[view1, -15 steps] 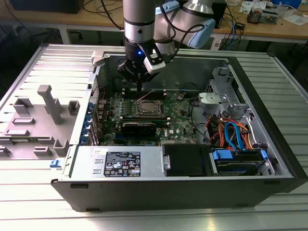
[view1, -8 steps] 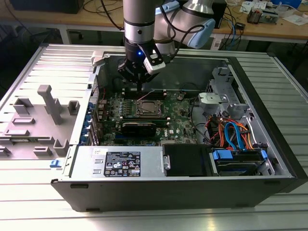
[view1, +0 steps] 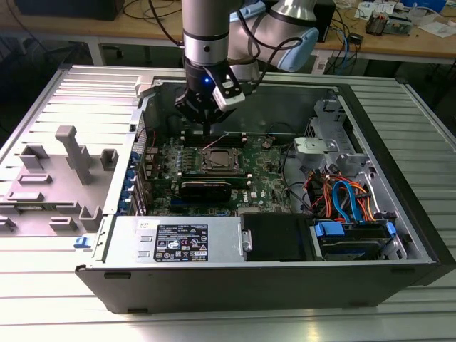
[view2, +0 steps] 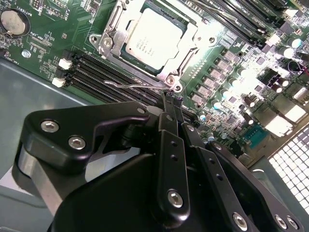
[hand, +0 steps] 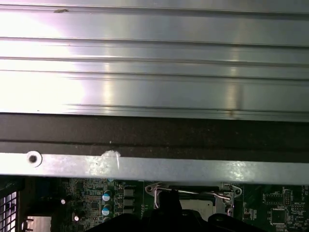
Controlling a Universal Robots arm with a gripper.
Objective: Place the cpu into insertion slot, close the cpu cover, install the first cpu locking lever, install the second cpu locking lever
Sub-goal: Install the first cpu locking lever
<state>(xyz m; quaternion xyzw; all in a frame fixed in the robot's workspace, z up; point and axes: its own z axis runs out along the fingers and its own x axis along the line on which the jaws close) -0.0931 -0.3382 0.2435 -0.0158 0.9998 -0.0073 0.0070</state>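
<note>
The cpu point(view2: 153, 39) sits flat in the insertion slot point(view2: 179, 57) on the green motherboard point(view2: 46, 43): small square chip w/ matte silver-grey metal top, edges running diagonal across the second wrist view, no long axis to speak of. The cpu cover point(view2: 193, 34) lies down around it, a thin bright stamped-steel frame w/ square window, screw heads at the corners. A thin wire locking lever point(view2: 140, 85) runs along the socket edge nearest the hand, its long axis at an angle to the black memory slots point(view2: 104, 77) just beside it; it looks slightly raised at one end, can't tell if latched.

The hand point(view2: 173, 104), matte black w/ silver bolts, has its two slim fingers point(view2: 166, 113) pressed together, tips right at that lever near the socket corner; whether they pinch the wire, can't tell. In the exterior view the hand point(view1: 206, 128) points straight down over the far edge of the slot point(view1: 219, 159), inside the open grey sheet-metal pc case point(view1: 399, 128), which lies on its side on a ribbed aluminium bench point(view1: 64, 313). Orange and blue cables point(view1: 342, 196) bundle toward the exterior view's right.
</note>
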